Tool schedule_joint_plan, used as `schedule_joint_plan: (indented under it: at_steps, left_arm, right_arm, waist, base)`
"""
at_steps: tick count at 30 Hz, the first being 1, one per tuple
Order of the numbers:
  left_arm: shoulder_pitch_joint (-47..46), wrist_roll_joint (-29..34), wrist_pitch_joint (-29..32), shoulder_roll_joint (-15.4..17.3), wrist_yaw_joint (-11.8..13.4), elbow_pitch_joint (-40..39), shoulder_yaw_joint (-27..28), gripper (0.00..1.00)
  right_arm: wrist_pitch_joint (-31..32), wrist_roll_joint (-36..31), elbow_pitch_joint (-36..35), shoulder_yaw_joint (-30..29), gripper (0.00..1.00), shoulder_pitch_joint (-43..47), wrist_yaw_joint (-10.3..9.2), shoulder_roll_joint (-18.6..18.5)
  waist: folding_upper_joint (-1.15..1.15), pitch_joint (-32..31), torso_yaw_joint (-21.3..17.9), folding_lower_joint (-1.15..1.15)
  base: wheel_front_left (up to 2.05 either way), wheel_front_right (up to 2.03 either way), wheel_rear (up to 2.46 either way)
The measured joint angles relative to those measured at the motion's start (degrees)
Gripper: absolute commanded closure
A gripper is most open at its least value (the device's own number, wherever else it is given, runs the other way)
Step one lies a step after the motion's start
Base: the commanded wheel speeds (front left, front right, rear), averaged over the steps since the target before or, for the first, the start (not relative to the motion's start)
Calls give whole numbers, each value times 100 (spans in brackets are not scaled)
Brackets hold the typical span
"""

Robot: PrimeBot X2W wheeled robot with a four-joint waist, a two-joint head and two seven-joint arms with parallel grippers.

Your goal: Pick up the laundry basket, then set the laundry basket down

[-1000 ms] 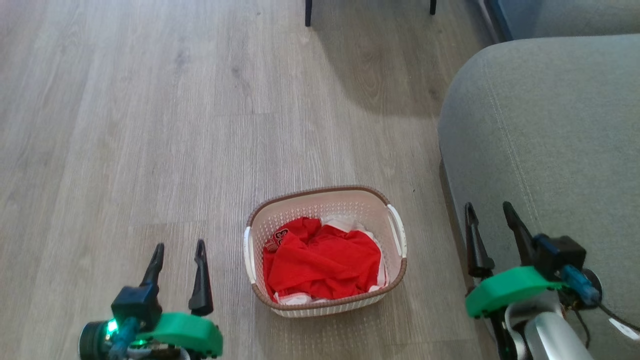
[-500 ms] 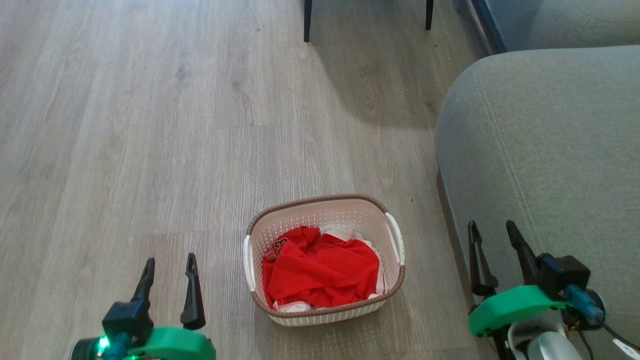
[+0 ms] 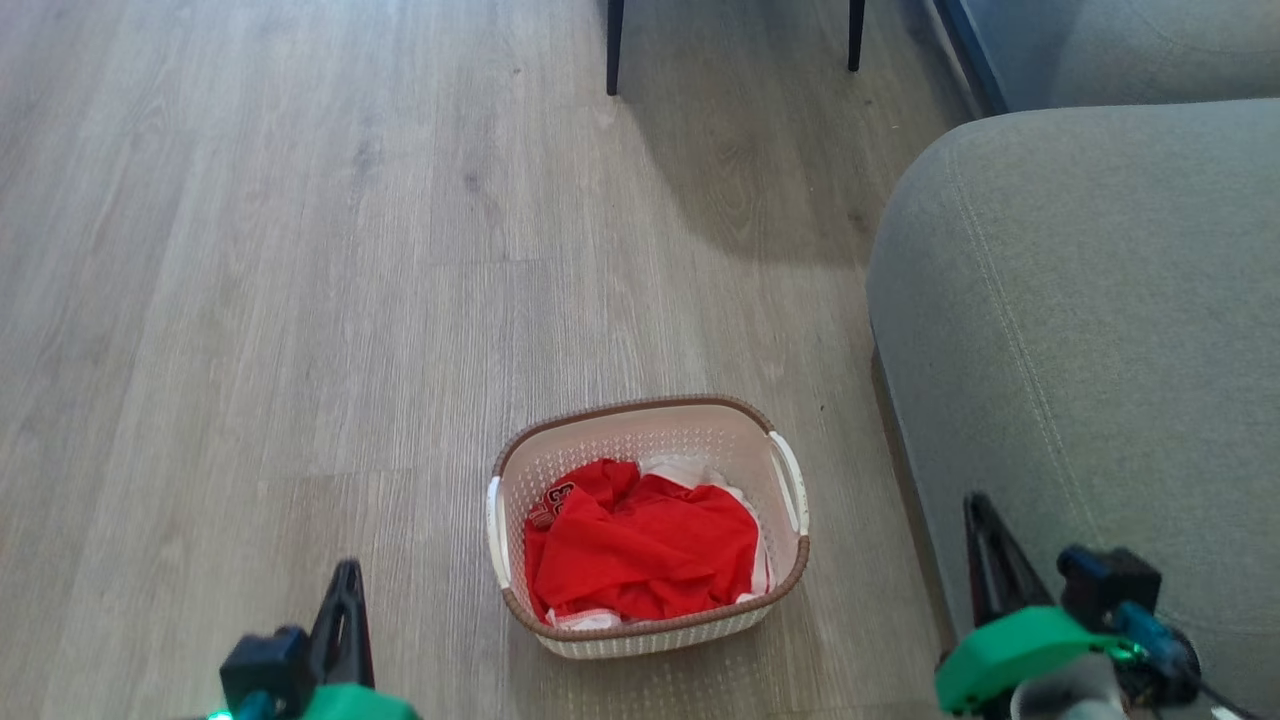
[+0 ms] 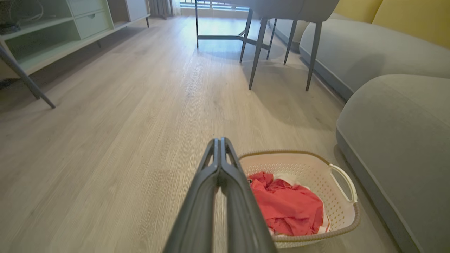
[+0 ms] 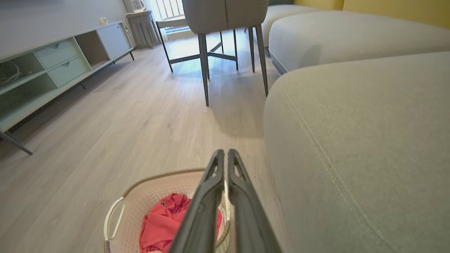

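The laundry basket (image 3: 650, 440), white perforated plastic with a brown rim and white side handles, stands on the wood floor beside the sofa. A red garment (image 3: 645, 545) lies in it over some white cloth. My left gripper (image 3: 348, 580) is shut and empty, low on the floor side to the left of the basket and apart from it. My right gripper (image 3: 975, 515) is shut and empty, to the right of the basket against the sofa's front. The left wrist view has the left gripper (image 4: 220, 141) closed, with the basket (image 4: 309, 168) to its right. In the right wrist view the right gripper (image 5: 223, 153) is closed above the basket (image 5: 147, 196).
A grey sofa (image 3: 1090, 330) runs along the right, close to the basket's right handle. Dark chair legs (image 3: 614, 45) stand at the far middle. A low pale cabinet (image 4: 52, 38) lines the far left wall. Open wood floor (image 3: 300, 300) stretches left and ahead.
Both grippers went from open to shut and dropped lower in the head view. The camera shifted slightly; the basket stays on the floor.
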Motion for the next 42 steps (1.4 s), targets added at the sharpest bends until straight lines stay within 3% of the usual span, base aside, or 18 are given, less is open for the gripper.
schedule_joint_plan:
  at_steps: [42]
  left_arm:
    - [-320, -2794, 600, 25, -345, 151, 207, 100]
  right_arm:
    - [567, 2621, 34, -267, 100, -75, 0, -21]
  waist:
    - [-1, 27, -19, 1]
  base:
    - [0, 0, 0]
